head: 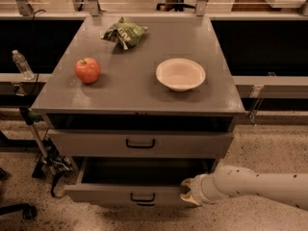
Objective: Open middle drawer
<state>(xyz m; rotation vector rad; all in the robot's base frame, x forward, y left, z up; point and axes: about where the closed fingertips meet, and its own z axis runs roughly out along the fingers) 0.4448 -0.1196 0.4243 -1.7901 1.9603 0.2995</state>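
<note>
The middle drawer (110, 194) is a grey drawer with a small black loop handle (143, 197). It stands pulled out from the cabinet, and its dark inside (144, 171) shows. My gripper (186, 191) is at the right part of the drawer's front, against its top edge, right of the handle. The white arm (255, 184) comes in from the lower right. Above it, the taller-fronted drawer (139, 144) with the bigger handle is shut.
On the cabinet top (125, 88) are a red apple (87, 70), a white bowl (180, 74) and a green chip bag (124, 32). A water bottle (22, 64) stands on a ledge at the left. A stand with cables (45, 160) is beside the cabinet's left side.
</note>
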